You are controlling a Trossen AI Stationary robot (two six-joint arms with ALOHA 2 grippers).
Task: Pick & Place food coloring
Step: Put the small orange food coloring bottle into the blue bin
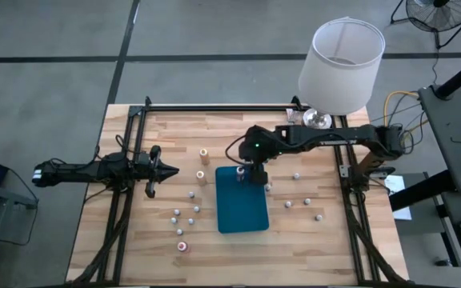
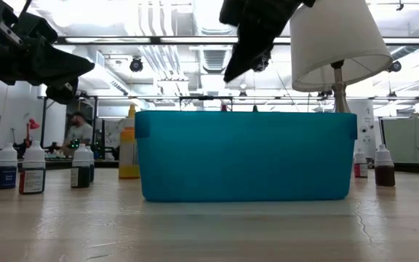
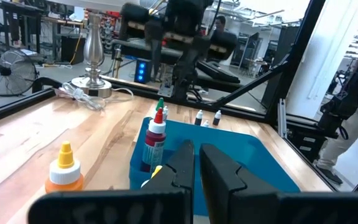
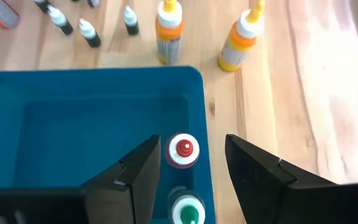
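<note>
The teal tray (image 1: 241,204) lies mid-table. My right gripper (image 1: 256,173) hangs open over its far right corner. In the right wrist view its fingers (image 4: 143,169) stand on either side of a red-topped bottle (image 4: 183,150), which is upright inside the tray, with gaps showing on both sides. A green-topped bottle (image 4: 187,211) stands beside it. Two orange-topped bottles (image 1: 203,154) stand left of the tray's far end. Small whitish bottles (image 1: 190,195) dot the table left and right (image 1: 307,202) of the tray. My left gripper (image 1: 163,170) waits shut at the table's left.
A lamp with a white shade (image 1: 341,62) and metal base (image 1: 317,120) stands at the far right corner. Black frame rails (image 1: 126,152) run along the table's sides and far edge. One red-topped bottle (image 1: 182,246) stands near the near left edge. People show in the room behind.
</note>
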